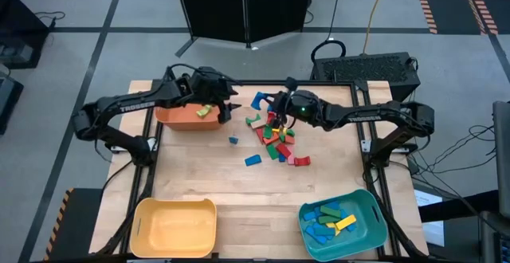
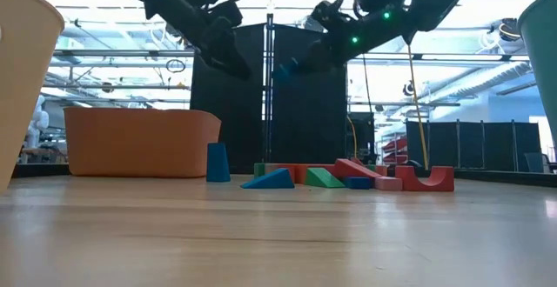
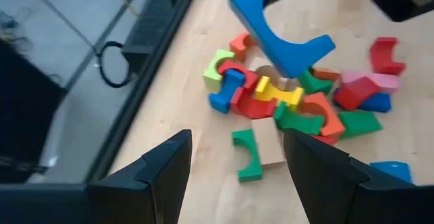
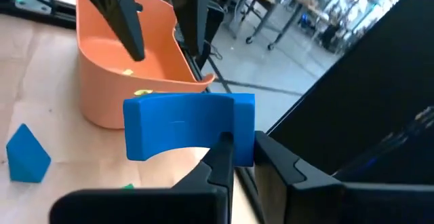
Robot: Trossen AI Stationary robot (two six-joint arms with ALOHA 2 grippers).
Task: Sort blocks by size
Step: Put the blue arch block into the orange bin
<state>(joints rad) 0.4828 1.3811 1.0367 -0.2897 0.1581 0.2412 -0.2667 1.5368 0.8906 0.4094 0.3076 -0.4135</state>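
Observation:
My right gripper [image 1: 269,104] is shut on a blue arch block [image 4: 180,125] in the air between the orange bin [image 1: 185,117] and the pile of coloured blocks [image 1: 276,135]. The arch also shows in the left wrist view [image 3: 281,37]. My left gripper [image 3: 234,156] is open and empty above the orange bin's right edge [image 1: 227,107], its fingers toward the pile. A small yellow-green block [image 1: 205,111] lies in the orange bin. The pile rests on the table, with two loose blue blocks [image 1: 233,140] [image 1: 253,160] lying near it. My right gripper pinches one end of the blue arch [image 4: 239,132] between its two fingers. The fingers slant down from the table's right side. The arch is lifted clear of the table and sticks out sideways from the fingers, its hollow facing down.
A yellow bin [image 1: 175,227] stands at the near left. A teal bin [image 1: 343,223] holding several blue, green and yellow blocks stands at the near right. Bare wood lies between them and the pile. A red arch [image 2: 426,178] lies at the pile's right end.

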